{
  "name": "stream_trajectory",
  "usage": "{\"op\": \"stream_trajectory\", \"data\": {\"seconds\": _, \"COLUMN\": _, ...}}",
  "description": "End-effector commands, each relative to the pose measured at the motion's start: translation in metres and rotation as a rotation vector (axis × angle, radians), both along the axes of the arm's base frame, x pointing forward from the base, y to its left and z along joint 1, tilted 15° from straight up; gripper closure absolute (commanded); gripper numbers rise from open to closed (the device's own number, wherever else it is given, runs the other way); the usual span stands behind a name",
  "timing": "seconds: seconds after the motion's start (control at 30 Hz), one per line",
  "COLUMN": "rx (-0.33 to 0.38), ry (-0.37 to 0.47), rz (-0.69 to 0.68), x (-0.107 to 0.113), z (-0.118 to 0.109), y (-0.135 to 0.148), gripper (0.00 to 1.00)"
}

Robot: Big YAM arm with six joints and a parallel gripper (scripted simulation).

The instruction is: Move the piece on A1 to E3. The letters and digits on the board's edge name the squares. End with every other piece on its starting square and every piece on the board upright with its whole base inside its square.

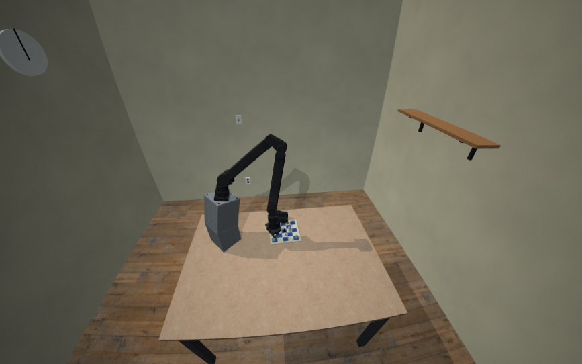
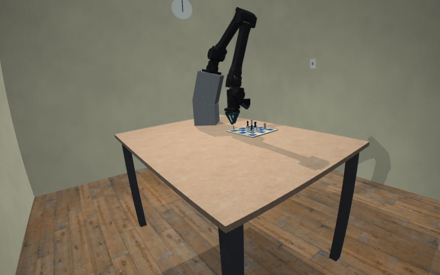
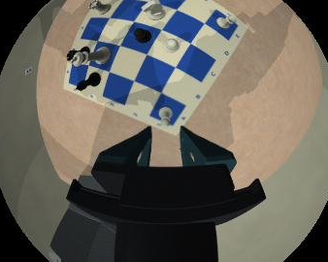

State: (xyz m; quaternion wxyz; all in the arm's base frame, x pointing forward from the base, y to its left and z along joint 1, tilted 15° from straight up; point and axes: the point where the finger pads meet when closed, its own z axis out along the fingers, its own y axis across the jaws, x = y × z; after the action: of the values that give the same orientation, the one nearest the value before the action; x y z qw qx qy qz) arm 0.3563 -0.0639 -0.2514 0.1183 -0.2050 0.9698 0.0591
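A small blue and cream chessboard (image 3: 158, 44) lies on the table; it also shows in the top view (image 1: 286, 231) and the exterior view (image 2: 252, 130). A small white piece (image 3: 166, 114) stands upright on the board's corner square nearest the wrist camera, also seen in the exterior view (image 2: 233, 128). My gripper (image 3: 165, 130) (image 2: 231, 118) hangs pointing down just above that piece. Its fingers stand partly apart with nothing between them. I can read the edge letters.
Several other black and white pieces stand on the board, among them a black one (image 3: 143, 36), a white one (image 3: 172, 44) and a white one at the far right corner (image 3: 224, 20). The arm's grey base block (image 2: 207, 99) stands behind the board.
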Motion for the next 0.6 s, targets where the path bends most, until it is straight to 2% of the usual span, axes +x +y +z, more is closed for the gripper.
{"op": "stream_trajectory", "data": {"seconds": 0.0, "rx": -0.006, "ry": -0.015, "rz": 0.008, "x": 0.0048, "z": -0.0001, "y": 0.0042, "gripper": 0.67}}
{"op": "stream_trajectory", "data": {"seconds": 0.33, "rx": -0.006, "ry": -0.014, "rz": 0.009, "x": 0.0044, "z": -0.0002, "y": 0.0042, "gripper": 0.67}}
{"op": "stream_trajectory", "data": {"seconds": 0.57, "rx": -0.005, "ry": -0.006, "rz": 0.015, "x": -0.0035, "z": -0.0008, "y": 0.0044, "gripper": 0.67}}
